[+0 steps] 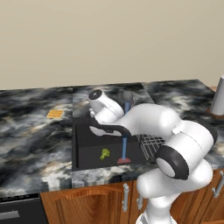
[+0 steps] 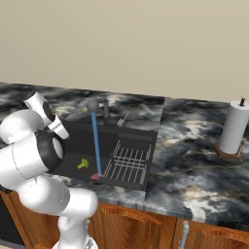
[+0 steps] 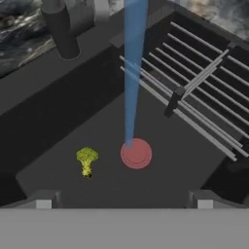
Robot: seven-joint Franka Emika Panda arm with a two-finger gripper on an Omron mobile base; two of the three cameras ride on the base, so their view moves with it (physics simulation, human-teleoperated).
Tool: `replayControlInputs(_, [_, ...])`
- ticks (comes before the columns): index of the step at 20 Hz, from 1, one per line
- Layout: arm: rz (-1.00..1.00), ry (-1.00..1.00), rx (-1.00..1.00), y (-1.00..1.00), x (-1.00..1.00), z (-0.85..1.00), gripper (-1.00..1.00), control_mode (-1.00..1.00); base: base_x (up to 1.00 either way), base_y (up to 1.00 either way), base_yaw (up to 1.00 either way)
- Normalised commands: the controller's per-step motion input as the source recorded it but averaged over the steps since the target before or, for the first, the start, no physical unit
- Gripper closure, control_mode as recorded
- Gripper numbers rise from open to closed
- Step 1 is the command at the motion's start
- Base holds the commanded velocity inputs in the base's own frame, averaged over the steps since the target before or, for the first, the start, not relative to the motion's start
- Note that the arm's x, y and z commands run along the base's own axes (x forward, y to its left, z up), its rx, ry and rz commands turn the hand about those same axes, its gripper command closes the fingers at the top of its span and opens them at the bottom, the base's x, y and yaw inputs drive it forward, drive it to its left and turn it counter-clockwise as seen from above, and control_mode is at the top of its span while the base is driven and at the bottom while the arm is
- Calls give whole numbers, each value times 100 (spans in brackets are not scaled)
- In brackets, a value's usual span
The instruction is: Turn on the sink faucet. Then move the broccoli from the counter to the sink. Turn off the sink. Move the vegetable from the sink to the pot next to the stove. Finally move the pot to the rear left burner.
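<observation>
My gripper hangs above the sink, jaws spread wide and empty. Just below, the broccoli, a small green floret on a pale stalk, lies on the black floor beside the red drain. Water streams from the faucet beyond.

Marbled stone counter, matt black sink, grey wire rack, glossy brown wooden cabinets.

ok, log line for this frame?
faucet: running | broccoli: on sink floor, beside drain disc | end effector: open, empty, above basin
</observation>
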Motion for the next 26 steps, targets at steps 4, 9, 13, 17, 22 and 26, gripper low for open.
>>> replayControlInputs(4, [15, 0, -1, -30, -49, 0, -100, -100, 0, 0, 0])
replayControlInputs(9, [15, 0, 0, -34, -54, 3, -100, -100, 0, 0, 0])
replayControlInputs(13, [15, 0, 0, -39, -52, 13, -100, -100, 0, 0, 0])
replayControlInputs(17, [15, -3, 0, -50, -52, 12, -100, -100, 0, 0, 0])
replayControlInputs(22, [13, -12, 0, -65, -47, 15, -100, -100, 0, 0, 0])
replayControlInputs(26, [13, -15, 0, -67, -41, 22, -100, -100, 0, 0, 0])
